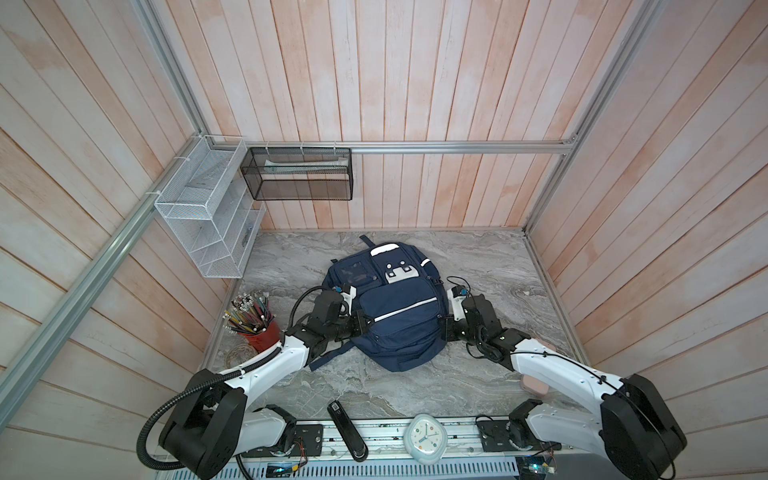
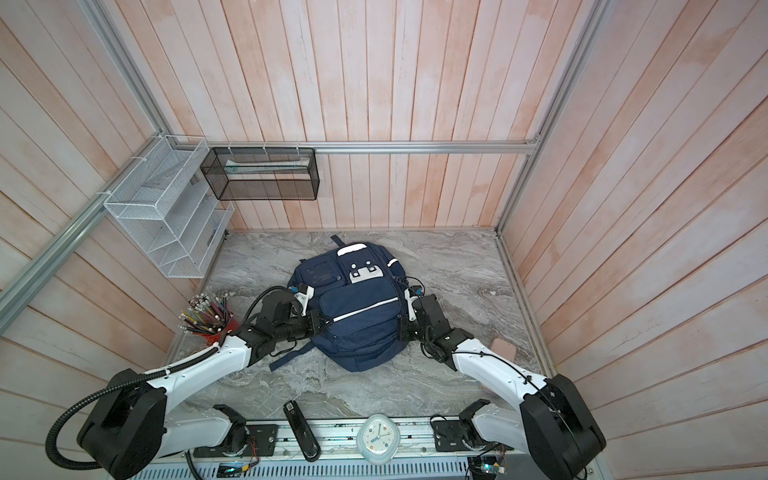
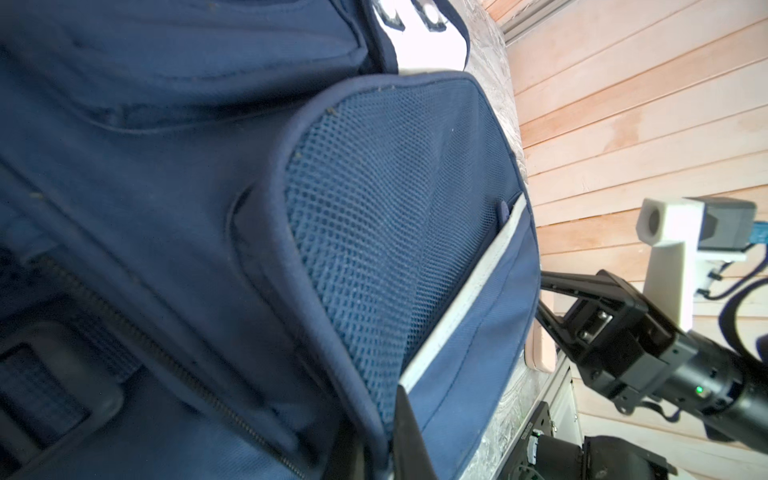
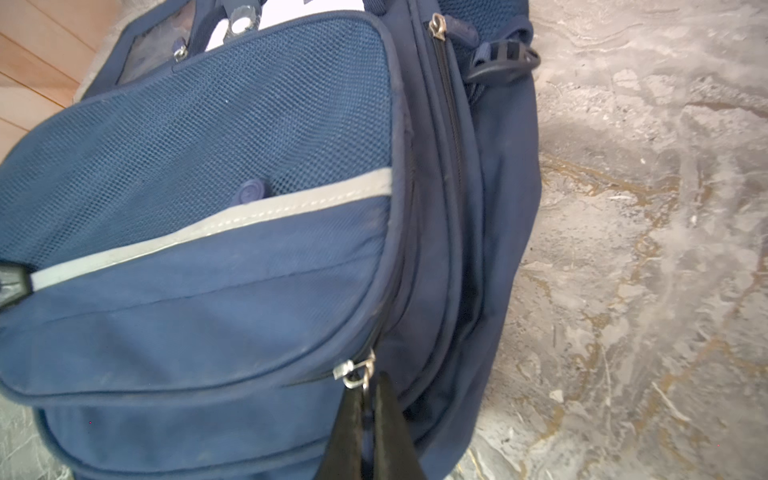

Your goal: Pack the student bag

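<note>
Nearest, on base rail: black stapler (image 1: 347, 432) and white clock (image 1: 424, 442), well apart, both lying flat. Then grey marble tabletop (image 1: 374, 386). Pink flat item (image 1: 534, 384) poking out from under R arm, can't tell what. On L side, red pencil cup (image 1: 259, 332), upright and crammed full, near L arm. Clear glass dish (image 1: 240, 354) just in front of it, partly hidden.

Mid-table: student bag (image 1: 395, 307), navy, lying on its back, front pockets up, white buckled flap twd far wall. One arm at each flank.

At bag's L edge, left gripper (image 1: 360, 326), jaws narrow, pinching the piping of the mesh front pocket (image 3: 395, 208). Close up in L wrist view: fabric edge betw. dark fingers (image 3: 409, 432).

At bag's R edge, right gripper (image 4: 370, 399), jaws nearly together, nipping the zip pull (image 4: 355, 370) of that pocket. Pale reflective stripe (image 4: 208, 224) across the pocket, from one gripper's side to the other's.

Farthest: white wire rack (image 1: 208, 212) on L wall. Beside it, black mesh basket (image 1: 297, 174) hung on back rail, w/ pale flat contents too blurred to name.
</note>
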Motion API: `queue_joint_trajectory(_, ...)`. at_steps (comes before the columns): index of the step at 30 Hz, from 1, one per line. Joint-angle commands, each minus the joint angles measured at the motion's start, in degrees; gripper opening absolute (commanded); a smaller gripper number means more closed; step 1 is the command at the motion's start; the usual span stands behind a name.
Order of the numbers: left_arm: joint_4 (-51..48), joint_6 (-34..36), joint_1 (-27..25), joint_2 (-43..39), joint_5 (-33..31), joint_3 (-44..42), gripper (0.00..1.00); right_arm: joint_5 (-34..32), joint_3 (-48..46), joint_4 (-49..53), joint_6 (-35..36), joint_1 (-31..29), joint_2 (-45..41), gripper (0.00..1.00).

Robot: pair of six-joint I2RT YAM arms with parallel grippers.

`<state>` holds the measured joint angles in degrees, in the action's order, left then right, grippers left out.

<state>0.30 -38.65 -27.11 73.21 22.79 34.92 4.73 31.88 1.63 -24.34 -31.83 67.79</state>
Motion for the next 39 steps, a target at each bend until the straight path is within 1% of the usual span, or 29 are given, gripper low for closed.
queue_joint_trajectory(1,-1.09,4.2,4.19,2.18,-4.42,2.29,0.0,-1.15,0.55,6.5,0.65,1.0,-1.03,0.0)
queue_joint_trajectory(5,-0.85,6.1,7.61,6.74,-3.68,8.38,0.05,-2.75,-0.66,7.97,-3.13,-6.32,-2.29,0.0)
queue_joint_trajectory(7,-1.18,6.94,9.04,8.87,-3.7,12.13,0.09,-2.74,-0.6,6.63,-5.61,-11.56,-2.11,0.0)
queue_joint_trajectory(9,-2.98,7.65,9.62,9.97,-3.55,15.66,0.19,-2.48,0.33,3.92,-7.69,-16.17,-0.48,0.0)
queue_joint_trajectory(11,-4.32,7.89,9.72,8.65,-3.92,17.27,0.34,-2.14,2.49,1.22,-9.06,-19.26,2.54,0.0)
queue_joint_trajectory(12,-5.17,7.74,9.74,6.92,-4.42,16.94,0.44,-1.99,4.01,-0.39,-9.35,-20.46,4.44,0.0)
queue_joint_trajectory(13,-6.03,7.42,9.71,5.45,-5.23,16.26,0.51,-2.0,5.3,-1.79,-9.49,-21.33,6.3,0.0)
queue_joint_trajectory(15,-8.01,6.53,9.59,0.54,-6.18,13.63,0.55,-2.31,7.35,-4.74,-9.67,-22.51,9.45,0.0)
queue_joint_trajectory(17,-8.23,4.03,8.39,-4.58,-6.23,9.4,0.61,-1.6,9.03,-7.1,-9.61,-23.1,12.06,0.0)
queue_joint_trajectory(20,-4.17,-2.38,2.87,-8.15,-3.92,2.73,0.62,-0.95,11.14,-8.88,-8.7,-23.86,14.72,0.0)
queue_joint_trajectory(22,3.71,-7.87,-1.19,-7.51,-1.71,-1.93,0.62,-1.26,12.26,-8.76,-7.34,-24.72,15.84,0.0)
queue_joint_trajectory(23,6.38,-9.45,-2.9,-6.67,-1.63,-2.93,0.62,-1.37,12.65,-8.34,-6.69,-25.1,16.01,0.0)
queue_joint_trajectory(26,12.3,-11.48,-5.64,-3.01,-3.27,-3.5,0.63,-1.44,12.3,-8.09,-5.55,-25.91,15.6,0.0)
queue_joint_trajectory(28,15.19,-10.85,-6.37,-0.12,-4.52,-2.32,0.64,-0.93,11.36,-8.37,-5.33,-26.01,14.74,0.0)
queue_joint_trajectory(31,14.73,-8.49,-6.58,4.27,-6.36,0.73,0.63,-0.44,10.0,-8.61,-4.68,-26.0,13.23,0.0)
queue_joint_trajectory(32,14.57,-7.92,-6.55,5.43,-6.77,1.29,0.61,-0.55,9.64,-8.59,-4.31,-25.99,12.87,0.0)
queue_joint_trajectory(33,14.45,-7.46,-6.59,6.66,-6.68,1.77,0.52,-0.61,9.25,-8.18,-3.83,-25.99,12.52,0.0)
queue_joint_trajectory(34,14.24,-7.02,-6.34,7.68,-6.0,2.24,0.38,-1.46,8.94,-7.19,-3.65,-25.92,12.16,0.0)
queue_joint_trajectory(35,13.95,-6.88,-6.18,8.0,-5.64,2.3,0.26,-2.87,8.73,-5.5,-3.77,-25.69,11.65,0.0)
queue_joint_trajectory(36,13.73,-6.83,-5.65,7.9,-5.35,1.89,0.12,-4.53,8.3,-3.63,-3.68,-25.25,11.05,0.0)
queue_joint_trajectory(37,13.68,-6.98,-5.0,7.39,-5.16,1.1,0.0,-5.82,7.56,-1.43,-3.54,-24.24,10.36,0.0)
queue_joint_trajectory(39,13.61,-7.04,-3.93,5.6,-4.45,-0.87,0.0,-7.16,5.48,1.51,-3.55,-20.47,8.66,0.0)
